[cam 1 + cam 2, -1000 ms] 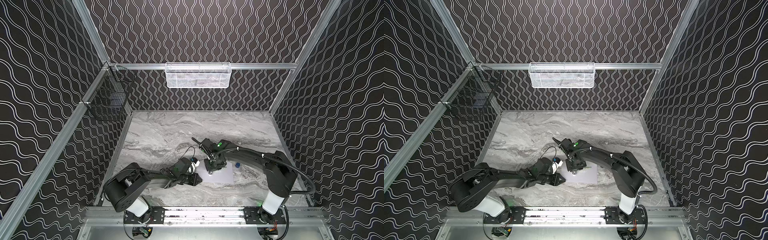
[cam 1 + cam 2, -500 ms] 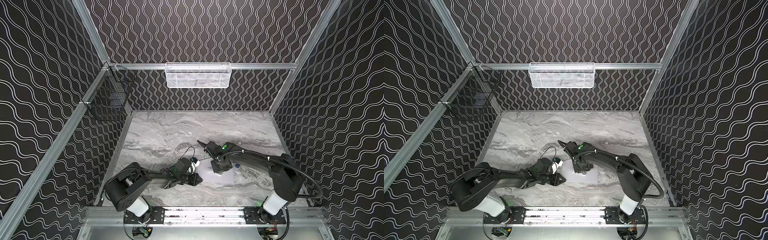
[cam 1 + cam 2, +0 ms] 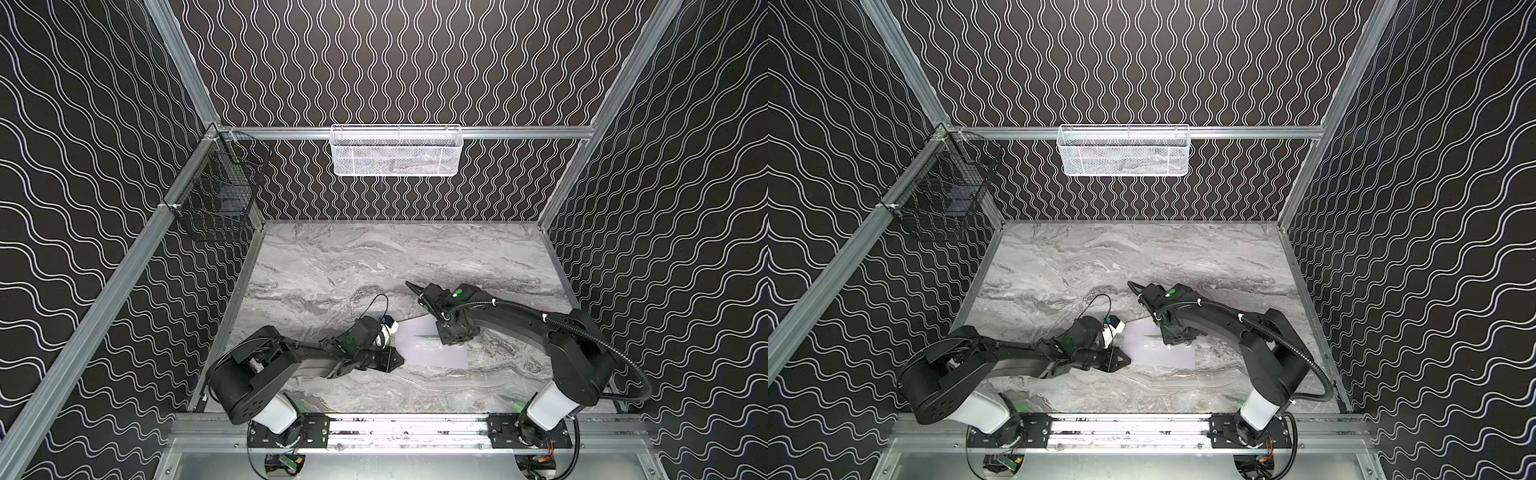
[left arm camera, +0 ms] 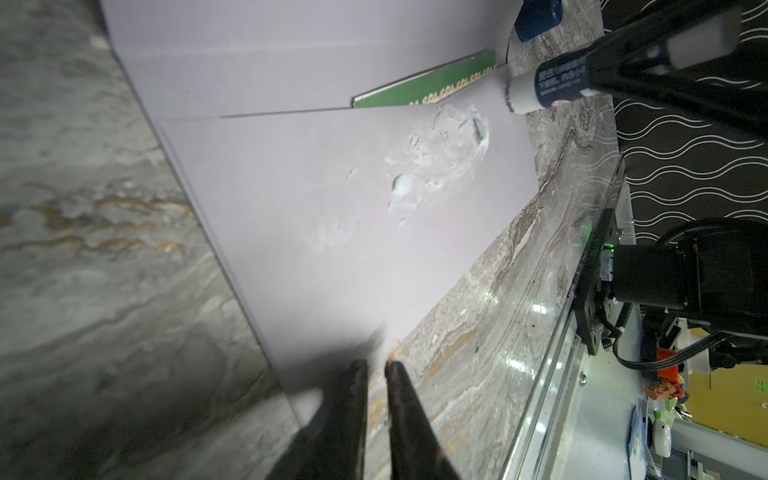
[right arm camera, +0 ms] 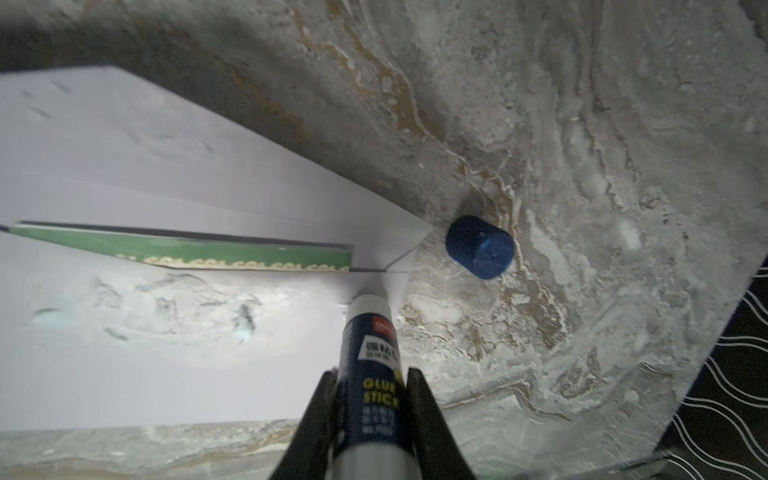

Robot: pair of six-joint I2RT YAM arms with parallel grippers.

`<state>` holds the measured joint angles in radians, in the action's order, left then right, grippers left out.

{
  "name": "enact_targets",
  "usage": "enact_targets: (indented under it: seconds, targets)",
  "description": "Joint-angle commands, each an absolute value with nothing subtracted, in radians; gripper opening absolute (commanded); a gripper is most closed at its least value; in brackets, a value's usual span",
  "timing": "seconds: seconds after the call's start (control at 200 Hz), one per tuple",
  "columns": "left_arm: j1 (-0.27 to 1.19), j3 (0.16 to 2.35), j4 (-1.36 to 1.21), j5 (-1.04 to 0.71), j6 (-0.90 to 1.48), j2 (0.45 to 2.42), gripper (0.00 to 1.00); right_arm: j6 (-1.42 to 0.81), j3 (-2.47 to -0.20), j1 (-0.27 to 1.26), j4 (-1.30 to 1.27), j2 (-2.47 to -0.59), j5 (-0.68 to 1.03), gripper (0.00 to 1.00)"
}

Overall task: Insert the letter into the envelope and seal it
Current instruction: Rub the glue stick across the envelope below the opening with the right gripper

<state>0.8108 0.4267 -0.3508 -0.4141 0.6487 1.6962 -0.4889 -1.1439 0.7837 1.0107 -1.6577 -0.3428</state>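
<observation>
The pale lavender envelope (image 3: 432, 353) (image 3: 1158, 352) lies flat near the table's front, flap open. The letter (image 5: 208, 251) (image 4: 432, 85) sits in its mouth, and only its green patterned edge shows. My right gripper (image 5: 370, 374) (image 3: 452, 337) is shut on a blue glue stick (image 5: 370, 345) (image 4: 548, 85). The stick's white tip touches the envelope's (image 5: 166, 374) corner by the mouth. Pale glue smears (image 4: 428, 166) mark the envelope body. My left gripper (image 4: 376, 363) (image 3: 399, 360) (image 3: 1126, 360) is at the opposite corner, jaws nearly together, one finger over the paper's edge.
The glue stick's blue cap (image 5: 480, 247) (image 4: 538, 16) stands on the marble just beyond the envelope's corner. A white mesh basket (image 3: 395, 149) hangs on the back wall and a black wire basket (image 3: 220, 199) on the left wall. A metal rail (image 3: 395, 428) runs along the front.
My right gripper has slid to the right with the glue stick, across the envelope toward its right corner. The left arm has stayed where it was.
</observation>
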Motion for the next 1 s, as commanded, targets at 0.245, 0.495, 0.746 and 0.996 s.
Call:
enact_targets:
  seconds: [0.245, 0.495, 0.746, 0.996]
  targets:
    - [0.81, 0.417, -0.114, -0.37, 0.638, 1.719, 0.17, -0.532, -1.245, 0.871, 0.99, -1.619, -0.241, 0.0]
    - [0.81, 0.417, -0.11, -0.367, 0.64, 1.717, 0.17, -0.531, -1.233, 0.89, 0.951, -1.669, -0.216, 0.0]
    - [0.81, 0.418, -0.109, -0.368, 0.638, 1.719, 0.17, -0.524, -1.165, 0.871, 0.917, -1.668, -0.213, 0.0]
    - [0.811, 0.419, -0.107, -0.367, 0.64, 1.723, 0.16, -0.514, -1.096, 0.821, 0.919, -1.621, -0.223, 0.0]
